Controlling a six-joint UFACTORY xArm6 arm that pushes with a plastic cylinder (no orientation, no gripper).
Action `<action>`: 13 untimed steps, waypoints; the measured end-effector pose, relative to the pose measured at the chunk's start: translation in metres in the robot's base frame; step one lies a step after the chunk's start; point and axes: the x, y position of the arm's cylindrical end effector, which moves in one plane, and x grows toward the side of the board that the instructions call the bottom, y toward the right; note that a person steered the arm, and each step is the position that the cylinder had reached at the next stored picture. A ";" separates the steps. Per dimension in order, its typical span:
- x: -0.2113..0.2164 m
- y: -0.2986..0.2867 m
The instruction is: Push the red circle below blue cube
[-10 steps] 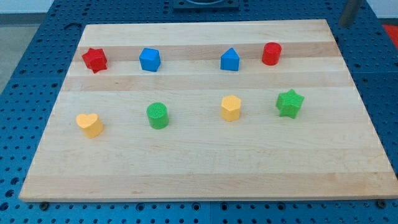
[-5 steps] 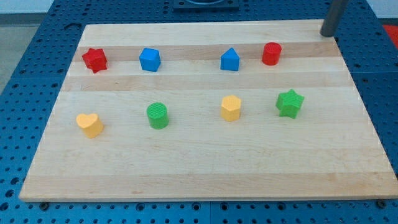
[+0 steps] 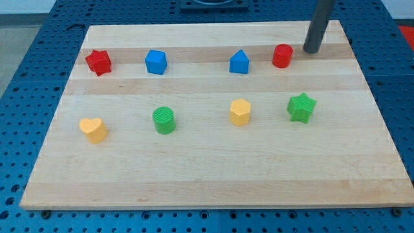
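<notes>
The red circle (image 3: 282,55), a short cylinder, stands near the board's top right. The blue cube (image 3: 156,62) stands in the same top row, far to its left. My tip (image 3: 312,50) is on the board just right of the red circle and slightly above it, a small gap apart, not touching. The rod rises out of the view's top edge.
A blue triangular block (image 3: 239,62) sits between the cube and the red circle. A red star (image 3: 99,61) is at top left. The lower row holds a yellow heart (image 3: 94,129), a green cylinder (image 3: 163,120), a yellow hexagon (image 3: 240,112) and a green star (image 3: 301,107).
My tip has moved from off the board's top right corner down and left onto the board, stopping close to the red circle's right side. No block has moved.
</notes>
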 end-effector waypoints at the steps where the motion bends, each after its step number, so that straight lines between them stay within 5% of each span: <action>1: -0.006 -0.011; 4: 0.071 -0.073; 6: 0.068 -0.007; 10: 0.090 -0.194; 13: 0.107 -0.127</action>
